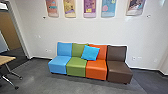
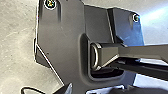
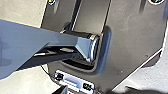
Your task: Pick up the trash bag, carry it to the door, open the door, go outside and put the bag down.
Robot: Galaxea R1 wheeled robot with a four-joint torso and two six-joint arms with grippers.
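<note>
In the head view, a doorway (image 1: 18, 32) opens at the far left, with a tan surface beyond it; whether this is the task's door I cannot tell. A dark pointed part of my left gripper (image 2: 67, 89) reaches into the left wrist view, over the robot's own dark plate. Similarly, a dark tip of my right gripper (image 3: 61, 90) appears in the right wrist view. Whether either gripper holds anything is not clear from these views.
Ahead, a row of blue, green, orange and brown seats (image 1: 96, 68) stands against the white wall, with a bright blue cushion (image 1: 90, 53) on it. A wooden-topped table (image 1: 6, 59) with metal legs is at the left edge. Colourful posters (image 1: 89, 8) hang above.
</note>
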